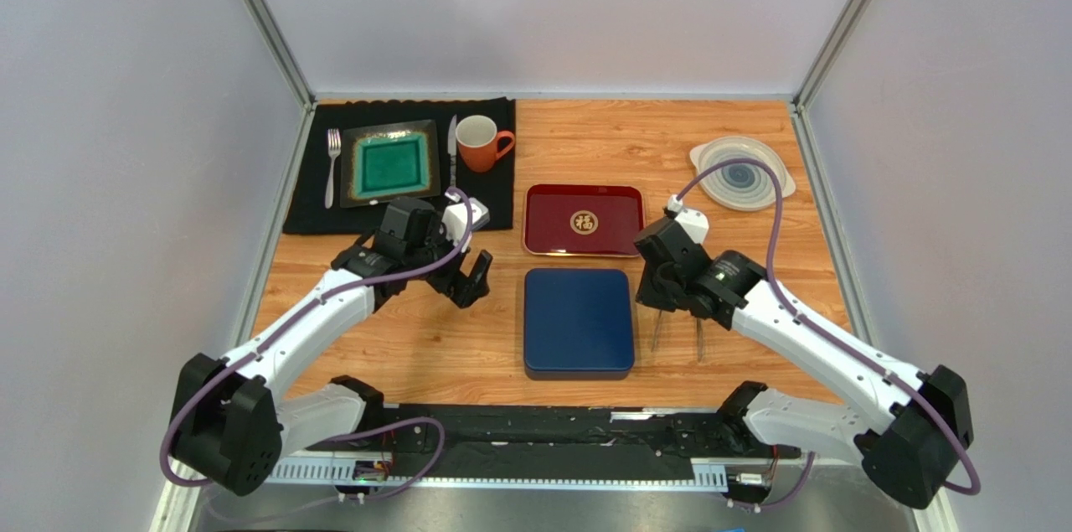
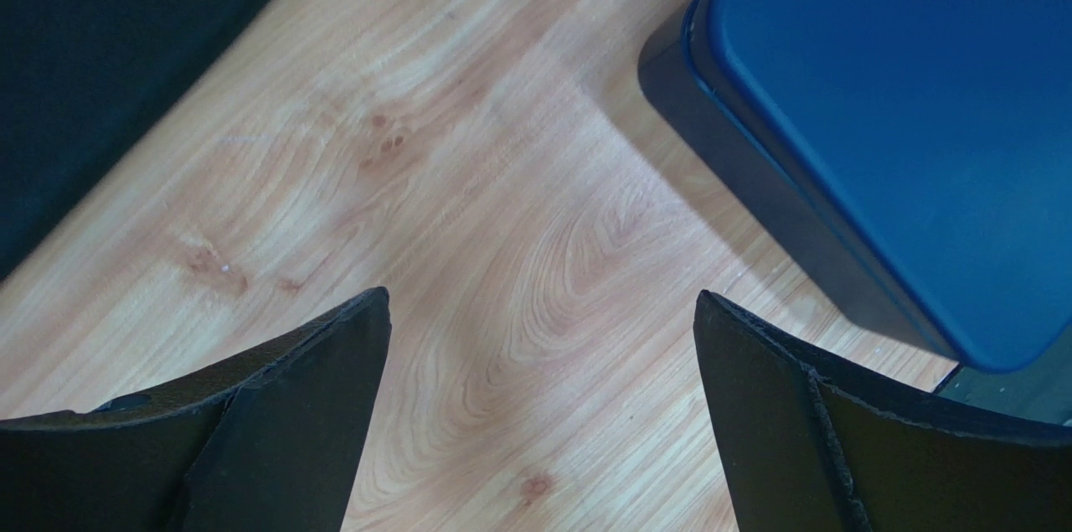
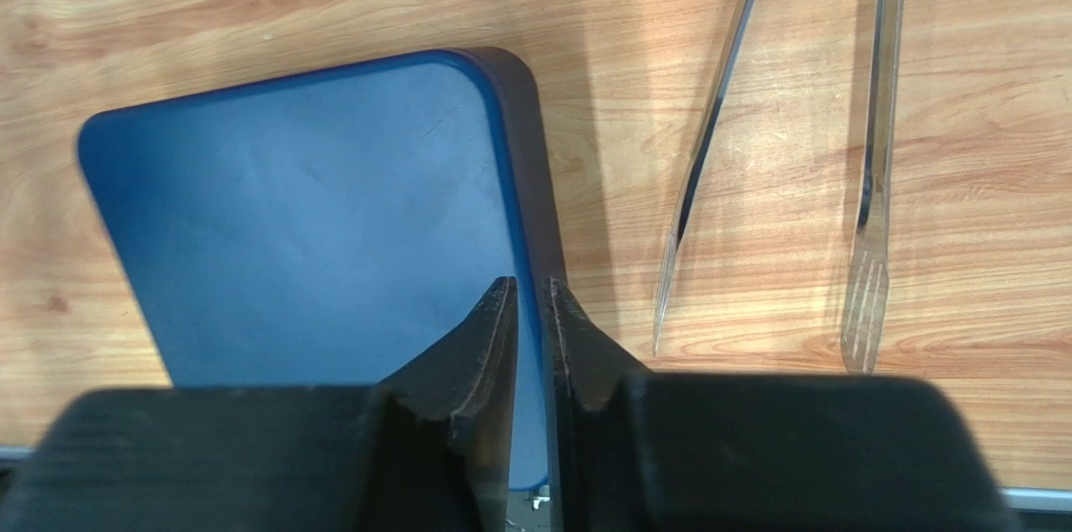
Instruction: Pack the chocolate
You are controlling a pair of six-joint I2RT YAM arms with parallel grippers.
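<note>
Lid on: right claw [image 3: 531,296] nearly shut and empty by the blue lid [image 3: 315,218] rim; left claw [image 2: 541,312] gapes wide.
No chocolate shows, perhaps boxed beneath this claw. So thin a pinch could slip, dropping the lid on the tongs [image 3: 880,117] just right.

In frame (near side): blue box [image 2: 906,117]
</note>
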